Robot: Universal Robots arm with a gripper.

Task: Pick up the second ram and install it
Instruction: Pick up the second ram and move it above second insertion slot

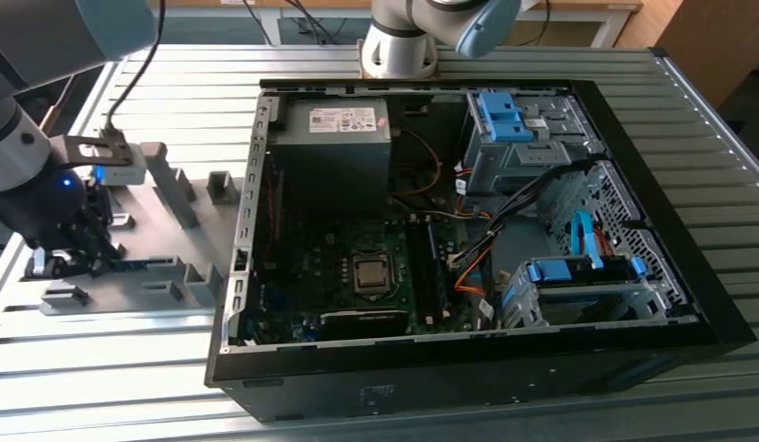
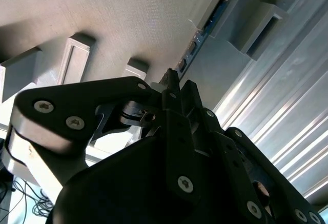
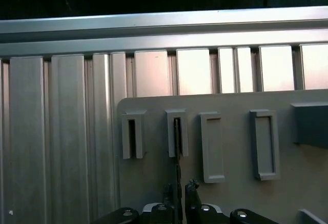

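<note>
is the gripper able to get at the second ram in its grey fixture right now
Probably yes. In the first wrist view the gripper sits in line with the thin edge of the second ram, with nothing between them; the grey fixture block holds its far end.

- second ram (image 1: pixel 140 265): long, narrow, thin blue-green board stick. The second wrist view (image 2: pixel 204 30) shows small dark parts along its face.
- Pose: it stands on its long edge, not flat. In the first wrist view (image 3: pixel 177 149) it is edge-on, just a thin dark line.
- Location: on the grey fixture plate (image 1: pixel 170 235) on the desk (image 1: pixel 110 368), outside the PC case (image 1: pixel 478 364), towards the exterior view's left.
- Support: one end sits in the slot of a grey fixture block (image 3: pixel 177 117). The other end runs in under the hand (image 3: pixel 178 190).
- State: in the fixture, not installed. I can't tell whether it is lifted off the plate.
</note>
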